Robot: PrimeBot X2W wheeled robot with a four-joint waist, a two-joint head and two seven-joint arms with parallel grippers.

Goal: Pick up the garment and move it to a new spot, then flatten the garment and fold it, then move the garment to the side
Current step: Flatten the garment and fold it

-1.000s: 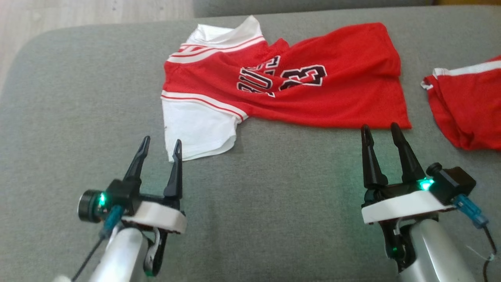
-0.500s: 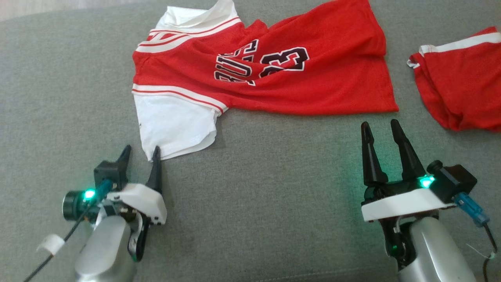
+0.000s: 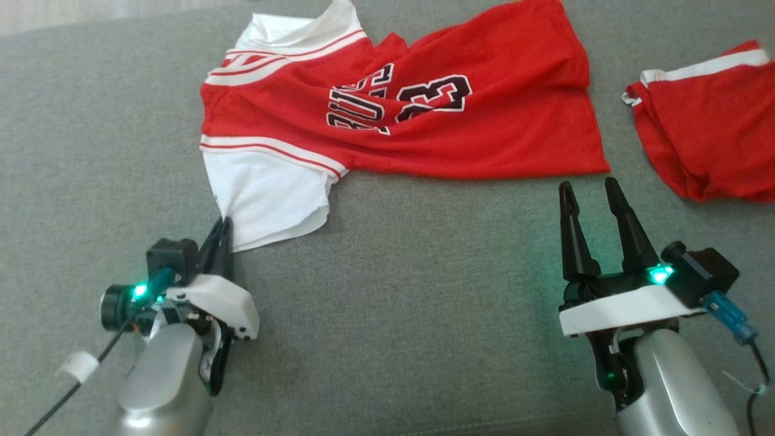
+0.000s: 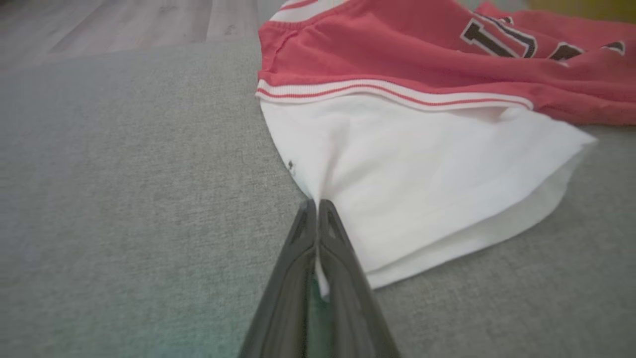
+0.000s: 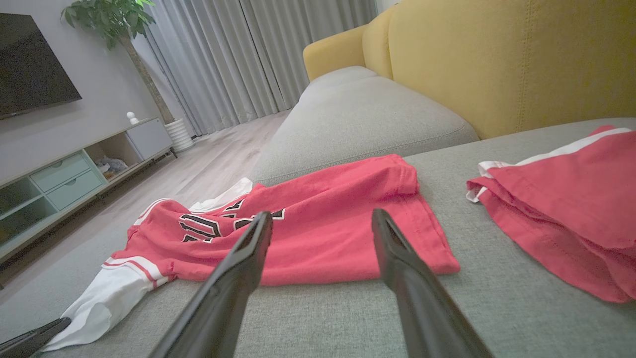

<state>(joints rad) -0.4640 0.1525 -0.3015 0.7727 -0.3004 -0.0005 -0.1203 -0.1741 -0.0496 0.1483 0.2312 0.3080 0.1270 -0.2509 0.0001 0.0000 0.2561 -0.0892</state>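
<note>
The garment (image 3: 424,121) is a red jersey with black lettering and white sleeves, lying rumpled on the grey sofa cushion (image 3: 393,303). My left gripper (image 3: 223,227) is shut on the near corner of the white sleeve (image 4: 422,164); in the left wrist view the cloth is pinched between the closed fingers (image 4: 298,258). My right gripper (image 3: 588,184) stands open just short of the garment's red hem corner (image 5: 323,223), touching nothing. The left gripper's fingers (image 5: 30,340) also show low in the right wrist view, at the sleeve's edge.
A second red piece of clothing (image 3: 708,145) with a white stripe lies at the right of the cushion. A yellow sofa back (image 5: 497,64) rises behind it. Wooden floor (image 5: 198,169) and a low TV cabinet (image 5: 74,174) lie past the cushion's left edge.
My left gripper has closed on the white sleeve's corner, after reaching it with fingers open. The right gripper has stayed open in place. The head camera has shifted slightly.
</note>
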